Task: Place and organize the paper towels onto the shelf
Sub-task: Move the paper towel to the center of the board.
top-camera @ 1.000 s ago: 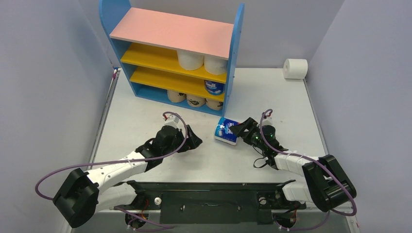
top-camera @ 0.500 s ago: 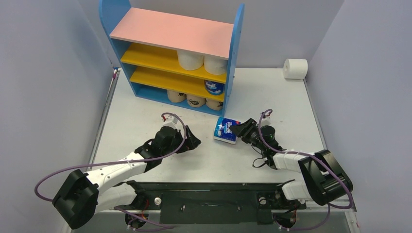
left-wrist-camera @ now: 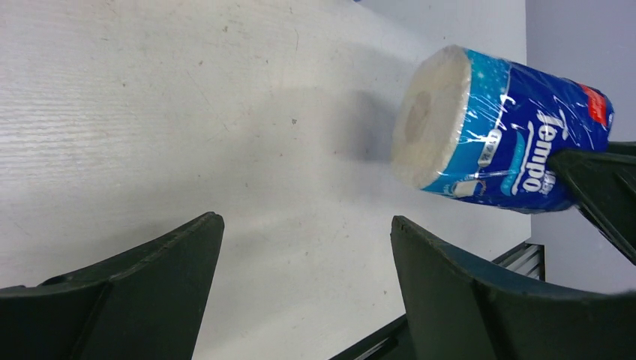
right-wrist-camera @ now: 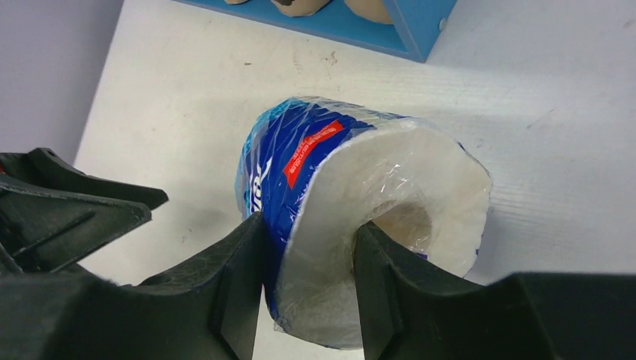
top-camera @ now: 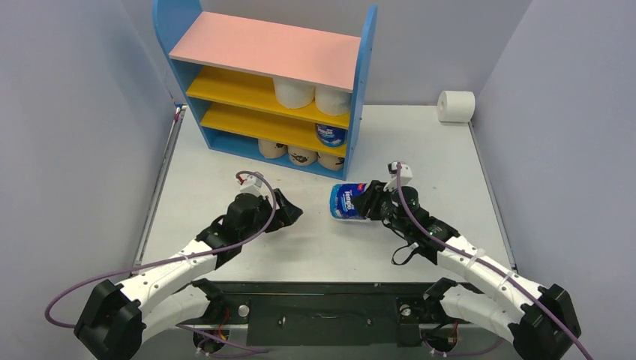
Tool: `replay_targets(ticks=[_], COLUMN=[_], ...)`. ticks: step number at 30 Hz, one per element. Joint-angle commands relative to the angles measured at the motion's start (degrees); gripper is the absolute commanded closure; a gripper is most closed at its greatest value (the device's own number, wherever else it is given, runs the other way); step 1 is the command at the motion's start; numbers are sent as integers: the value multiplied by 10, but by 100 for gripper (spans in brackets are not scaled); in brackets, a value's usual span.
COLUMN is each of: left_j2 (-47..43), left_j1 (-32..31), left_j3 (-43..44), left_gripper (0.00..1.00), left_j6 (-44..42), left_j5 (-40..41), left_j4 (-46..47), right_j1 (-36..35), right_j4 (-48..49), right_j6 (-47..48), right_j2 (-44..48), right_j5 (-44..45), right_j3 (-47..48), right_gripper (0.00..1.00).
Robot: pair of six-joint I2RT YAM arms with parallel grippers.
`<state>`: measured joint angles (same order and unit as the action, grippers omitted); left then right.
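In front of the shelf [top-camera: 366, 82], the left tool [left-wrist-camera: 306, 225] is spread, empty. Just before its right panel, the blue-wrapped roll [top-camera: 346, 201] is clenched by the right tool [right-wrist-camera: 306, 262] through core and wall; on slick wrap, the pinch could be lost.

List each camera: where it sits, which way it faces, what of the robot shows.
Top external: above and behind the bases, looking down at table and shelf; both arms show.
Left wrist: on the left gripper, facing the blue-wrapped roll; open fingers show.
Right wrist: on the right gripper, facing the shelf base; fingers shut on the roll.
All three share that roll.
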<state>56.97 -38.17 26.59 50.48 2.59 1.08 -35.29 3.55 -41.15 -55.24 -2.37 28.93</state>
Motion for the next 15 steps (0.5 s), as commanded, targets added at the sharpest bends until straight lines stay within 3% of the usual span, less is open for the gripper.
replay_targets(ticks=[1,10,15], left_j2=[-35,-88,-104], left_j1=[19,53,63], left_j3=[5,9,15], left_gripper=[19,16,13], left_j6=[-12,-19,-24], left_j5=[1,17,24], left_j4=[-9,-67,-88], right_j1=[-48,-270,-340], right_j4=[-181,-402,-451], right_j6=[107,201,240], right_j2=[18,-120,-216], right_j5=[106,346,398], right_j3=[95,271,354], right_gripper=[68,68,68])
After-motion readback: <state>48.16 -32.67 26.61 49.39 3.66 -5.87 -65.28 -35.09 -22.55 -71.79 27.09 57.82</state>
